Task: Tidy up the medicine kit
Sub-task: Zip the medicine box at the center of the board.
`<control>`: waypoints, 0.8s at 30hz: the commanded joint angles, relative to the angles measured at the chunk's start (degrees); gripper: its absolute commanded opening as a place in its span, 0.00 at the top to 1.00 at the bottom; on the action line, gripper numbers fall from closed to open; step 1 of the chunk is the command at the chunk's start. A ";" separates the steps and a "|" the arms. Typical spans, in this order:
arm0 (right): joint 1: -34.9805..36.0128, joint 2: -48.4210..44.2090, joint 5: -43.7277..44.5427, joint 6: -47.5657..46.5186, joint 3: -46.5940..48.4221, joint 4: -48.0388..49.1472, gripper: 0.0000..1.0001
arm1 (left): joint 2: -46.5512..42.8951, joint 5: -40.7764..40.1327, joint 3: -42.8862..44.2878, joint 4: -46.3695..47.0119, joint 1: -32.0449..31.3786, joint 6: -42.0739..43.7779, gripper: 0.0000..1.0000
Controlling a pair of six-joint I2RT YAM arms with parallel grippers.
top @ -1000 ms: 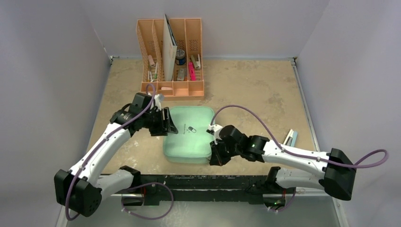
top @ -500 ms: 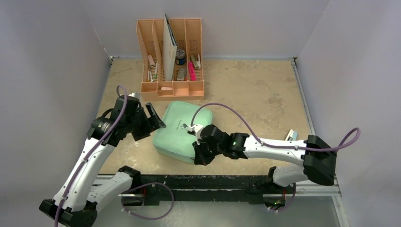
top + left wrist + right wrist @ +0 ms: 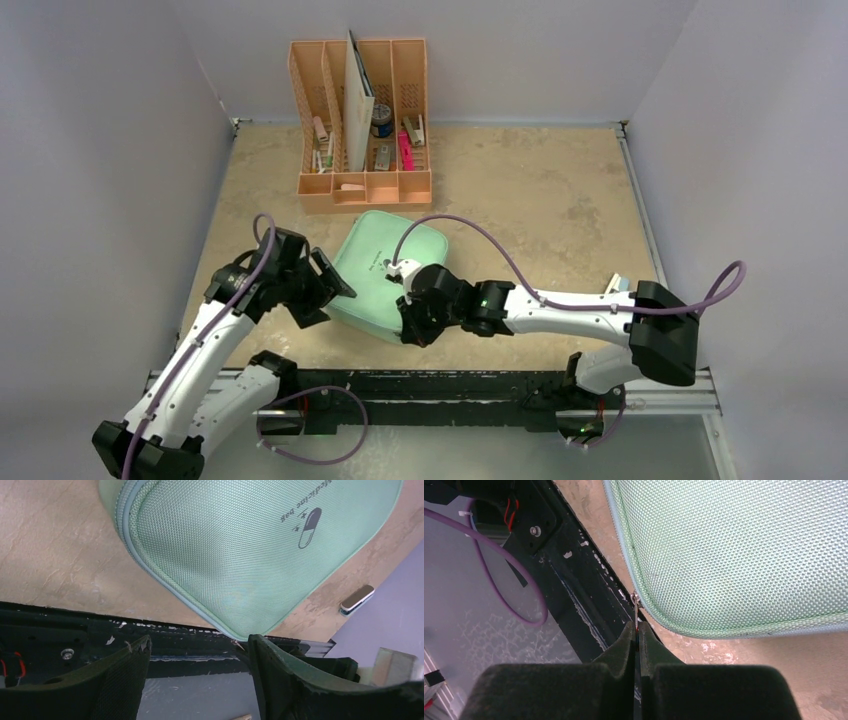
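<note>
- The medicine kit [image 3: 385, 270] lies flat on the tabletop, left of centre and towards the near edge. It is turned so that one corner points at the black rail [image 3: 440, 385] along that edge. Its lid is down, and the zip looks closed along the sides that show.
- The right gripper [image 3: 638, 630] sits at that near corner with its jaws pressed together on the thin metal zip pull [image 3: 636, 605]. It probably holds there because the pull is the only way into a zipped case.
- The left gripper [image 3: 198, 642] hovers just beside the kit's left side with its jaws well apart and nothing between them. From its wrist view the near corner of the kit lies ahead of the gap, untouched.
- That spot suits bracing. The case is light and would likely slide or spin when the zip is drawn, so a hold on the left side would steady it.
- The step in hand appears to be opening the kit, so the task looks barely begun.
- The orange desk organizer [image 3: 362, 120] stands at the far edge, just beyond the kit and apart from it.
</note>
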 commanded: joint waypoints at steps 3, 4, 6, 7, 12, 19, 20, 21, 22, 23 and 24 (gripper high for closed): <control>-0.22 -1.53 2.04 1.61 -3.36 7.85 1.00 | -1.00 6.24 -6.48 10.19 0.21 -4.64 0.31; -0.20 -1.32 1.82 1.58 -3.34 7.86 1.00 | -1.02 6.86 -7.55 12.14 0.21 -5.25 0.32; -0.14 -1.23 1.83 1.06 -3.19 7.65 1.00 | -0.83 6.46 -8.91 13.47 0.21 -5.79 0.33; -0.12 -1.31 2.05 0.79 -3.37 7.56 1.00 | -0.60 5.82 -9.44 13.68 0.21 -5.66 0.34; -0.11 -1.39 1.34 -0.55 -4.20 7.84 1.00 | 0.06 4.68 -13.03 15.92 0.21 -6.94 0.37; 0.22 -0.99 2.73 -0.25 -6.87 10.47 1.00 | -0.57 1.87 -17.24 19.59 0.21 -9.62 0.50; 0.26 -0.99 3.32 -0.08 -7.06 10.23 1.00 | -0.25 1.42 -17.19 19.54 0.21 -9.33 0.52; 0.20 -1.06 4.07 0.17 -7.10 9.56 1.00 | 0.04 1.07 -17.13 19.38 0.21 -9.12 0.56; 0.20 -1.26 4.71 0.20 -7.18 8.74 1.00 | 0.24 0.68 -17.09 19.07 0.21 -8.87 0.59; 0.26 -1.71 5.23 0.20 -7.49 8.24 1.00 | 0.49 0.34 -17.01 18.68 0.21 -8.71 0.63; 0.24 -2.14 5.57 0.21 -8.07 8.21 1.00 | 0.82 0.04 -16.93 18.22 0.21 -8.63 0.72</control>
